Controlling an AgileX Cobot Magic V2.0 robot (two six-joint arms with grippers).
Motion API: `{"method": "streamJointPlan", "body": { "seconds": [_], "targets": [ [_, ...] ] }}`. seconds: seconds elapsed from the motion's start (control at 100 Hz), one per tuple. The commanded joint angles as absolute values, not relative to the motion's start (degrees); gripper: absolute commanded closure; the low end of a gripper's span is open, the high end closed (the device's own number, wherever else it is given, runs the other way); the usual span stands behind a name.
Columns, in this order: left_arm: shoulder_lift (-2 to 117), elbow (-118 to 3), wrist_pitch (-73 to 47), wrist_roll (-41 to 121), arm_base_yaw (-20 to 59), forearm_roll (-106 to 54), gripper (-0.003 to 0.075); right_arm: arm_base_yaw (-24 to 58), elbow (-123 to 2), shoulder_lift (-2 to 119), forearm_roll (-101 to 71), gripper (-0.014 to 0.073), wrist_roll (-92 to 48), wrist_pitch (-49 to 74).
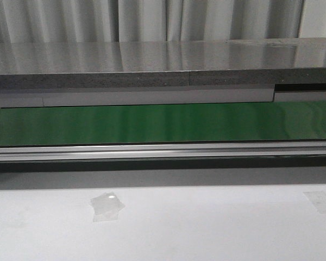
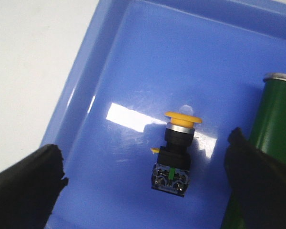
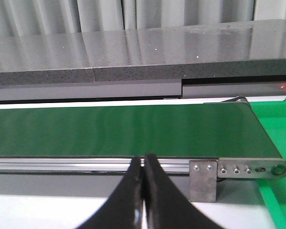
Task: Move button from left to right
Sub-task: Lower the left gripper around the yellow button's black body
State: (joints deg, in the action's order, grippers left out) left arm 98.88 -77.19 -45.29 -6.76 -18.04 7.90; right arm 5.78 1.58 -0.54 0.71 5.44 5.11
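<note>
The button [image 2: 175, 152] lies on its side in a blue tray [image 2: 128, 62], its yellow cap pointing away from my fingers and its black body with metal terminals nearest them. My left gripper [image 2: 145, 164] hangs open above the tray, its black fingertips [image 2: 26, 179] standing wide on either side of the button and touching nothing. My right gripper [image 3: 144, 160] is shut and empty, with its tips in front of the green belt [image 3: 124, 129]. Neither gripper nor the button shows in the front view.
The end of the green belt shows beside the button, close to one left finger. The conveyor's metal rail [image 1: 163, 151] and end bracket [image 3: 204, 179] run along the belt [image 1: 163, 122]. A grey shelf [image 1: 163, 65] stands behind it, and a tape patch [image 1: 107, 205] lies on the white table.
</note>
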Motion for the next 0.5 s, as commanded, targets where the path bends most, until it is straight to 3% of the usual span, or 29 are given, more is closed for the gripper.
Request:
{"method": "streamJointPlan", "body": {
  "seconds": [0.0, 0.49],
  "targets": [
    [98.8, -79.2, -42.3, -5.9, -18.1, 5.9, 0.0069, 6.0, 0.7, -1.7, 0.6, 0.0662, 5.3, 0.5],
    [105.7, -79.2, -38.3, -4.4, -18.1, 3.4, 0.0069, 6.0, 0.7, -1.7, 0.6, 0.0662, 5.3, 0.5]
  ]
}}
